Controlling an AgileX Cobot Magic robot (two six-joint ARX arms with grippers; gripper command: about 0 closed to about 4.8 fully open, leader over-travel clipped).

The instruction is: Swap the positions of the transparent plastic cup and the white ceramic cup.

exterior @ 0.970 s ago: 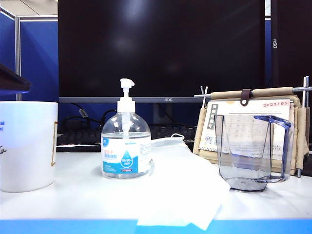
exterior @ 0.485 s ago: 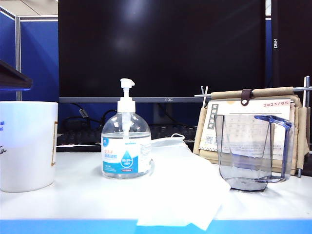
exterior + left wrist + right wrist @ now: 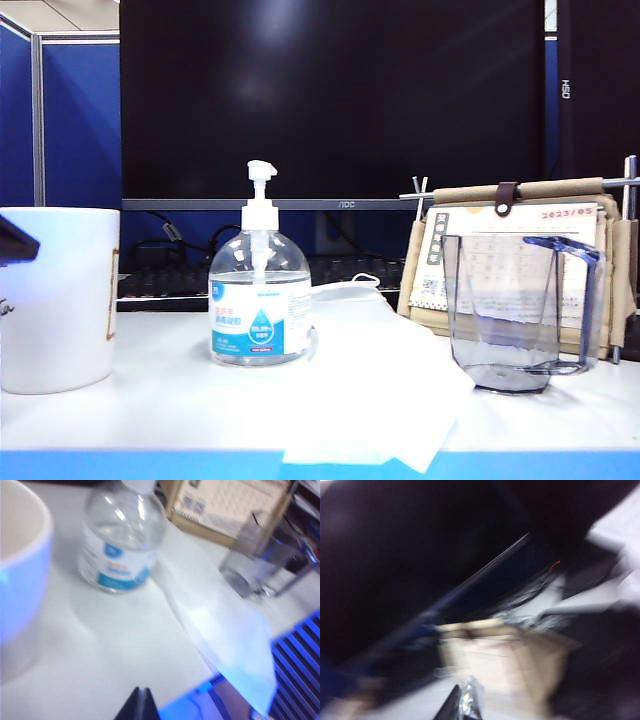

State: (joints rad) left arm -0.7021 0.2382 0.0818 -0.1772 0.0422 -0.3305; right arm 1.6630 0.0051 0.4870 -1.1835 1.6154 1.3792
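The white ceramic cup [image 3: 55, 300] stands at the table's left; in the left wrist view it looms close [image 3: 20, 565]. The transparent plastic cup [image 3: 520, 315], faceted and blue-tinted with a side handle, stands at the right [image 3: 257, 560]. My left gripper [image 3: 142, 695] is shut and empty, hovering over the table's front edge near the white cup. A dark part of the left arm [image 3: 14, 244] shows in front of that cup. My right gripper [image 3: 461, 700] is shut with nothing in it, seen in a blurred view facing the monitor and calendar; the exterior view does not show it.
A clear pump bottle [image 3: 260, 300] with a blue label stands between the cups. A white tissue [image 3: 385, 400] lies from it to the front edge. A beige calendar stand [image 3: 520, 230] is behind the transparent cup, a black monitor [image 3: 330, 100] behind everything.
The dark part of the left arm at the exterior view's left edge has dropped from above the white cup to in front of it. Both cups have stayed put.
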